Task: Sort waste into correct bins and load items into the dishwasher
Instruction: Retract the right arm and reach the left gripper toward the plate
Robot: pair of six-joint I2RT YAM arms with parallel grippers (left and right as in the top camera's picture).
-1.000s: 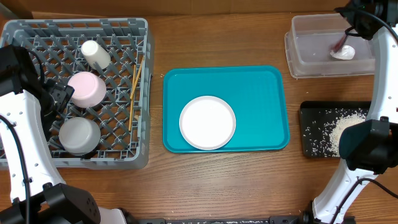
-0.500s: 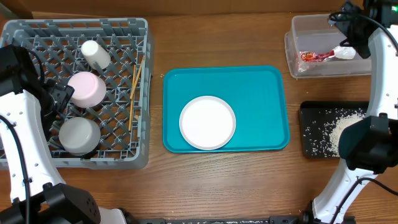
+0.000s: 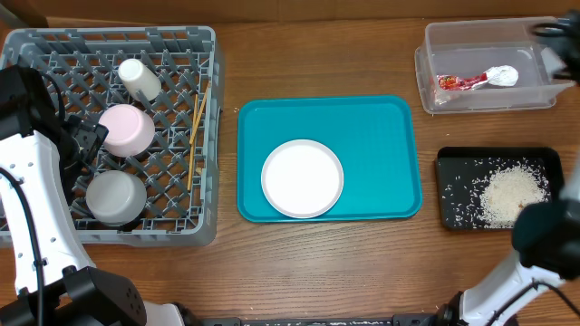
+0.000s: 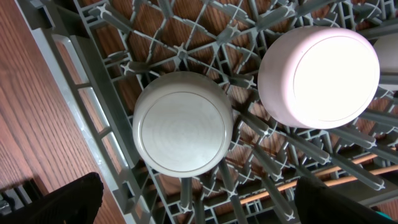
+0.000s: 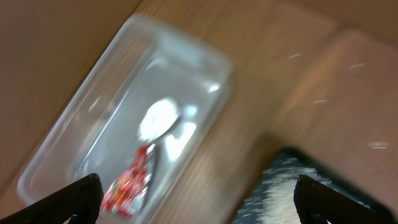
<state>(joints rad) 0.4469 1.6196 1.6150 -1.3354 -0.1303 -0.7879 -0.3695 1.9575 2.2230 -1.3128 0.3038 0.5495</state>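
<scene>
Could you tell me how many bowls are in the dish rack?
2: a pink bowl and a grey bowl beside it, both upside down in the dish rack.

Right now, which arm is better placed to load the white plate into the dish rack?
Probably left: the left gripper, open, hangs over the grey dish rack, next to the teal tray bearing the white plate. The right gripper, open, is off to the right of the clear tub, far from the rack.
</scene>
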